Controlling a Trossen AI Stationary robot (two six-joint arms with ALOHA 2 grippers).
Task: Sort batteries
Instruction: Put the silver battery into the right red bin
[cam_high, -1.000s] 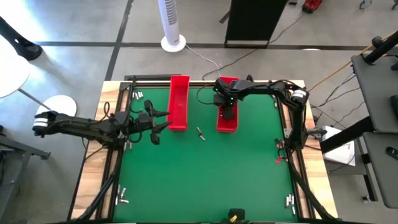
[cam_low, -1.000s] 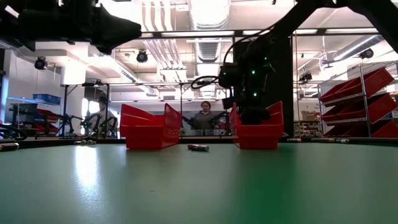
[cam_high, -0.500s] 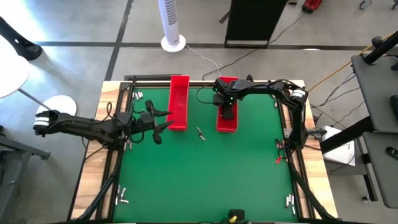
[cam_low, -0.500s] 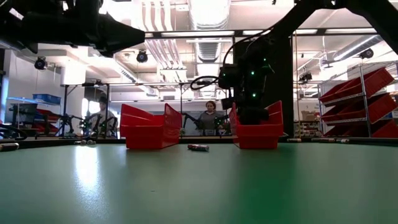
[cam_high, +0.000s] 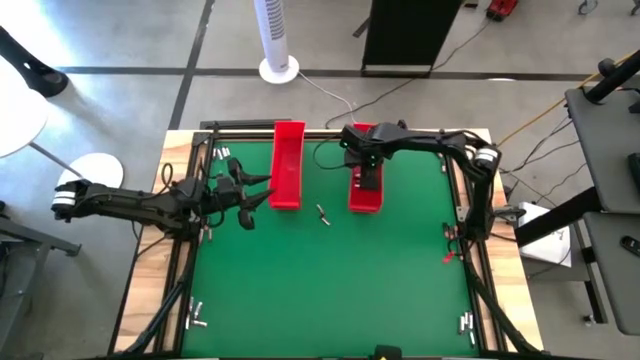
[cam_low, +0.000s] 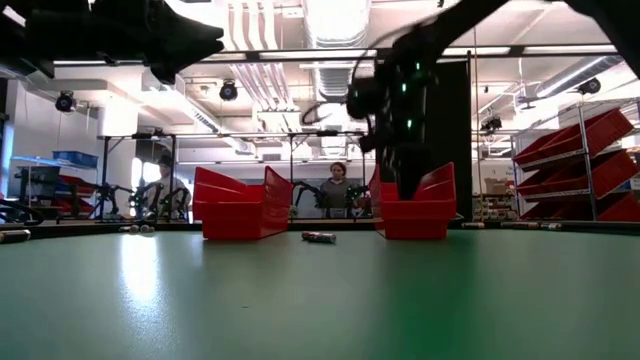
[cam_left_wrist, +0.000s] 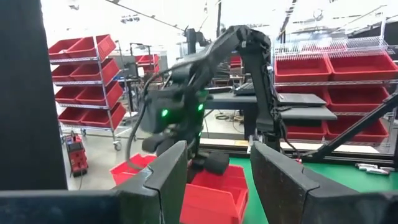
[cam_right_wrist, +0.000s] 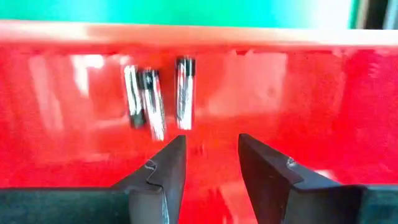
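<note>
**Right gripper over the right tray, three batteries lying inside**

Green mat (cam_high: 330, 290) on a wooden table, dark frame around it. Two long red trays stand at the far side of the mat: the left tray (cam_high: 288, 165) and the right tray (cam_high: 366, 196), well apart, side by side.

Right arm reaches in from the right edge. Right gripper (cam_right_wrist: 209, 163) hangs above the right tray, pointing down into it. Fingers apart with a clear gap between them, nothing between the pads. In the right wrist view three batteries (cam_right_wrist: 155, 99) lie on the red floor of that tray, close to the far wall: two touching or nearly so, a third just beside them, all roughly parallel. They lie beyond the fingertips, not touched by them.

Low view: the right gripper (cam_low: 405, 175) sits just over the rim of the right tray (cam_low: 415, 215), its tips dipping behind the tray wall.

Two loose batteries lie on the mat between the two trays, toward the near ends of both; seen end to side in the low view (cam_low: 319, 237).

More batteries scattered along the edges of the mat: a cluster (cam_high: 221, 153) by the far left corner of the frame, a few (cam_high: 196, 318) at the near left edge, a pair (cam_high: 466, 322) at the near right edge.

Left arm waits at the left side of the mat. Left gripper (cam_high: 262, 190) is just beside the left tray, fingers spread, holding nothing.

A person (cam_low: 336, 190) sits in the room beyond the table.
</note>
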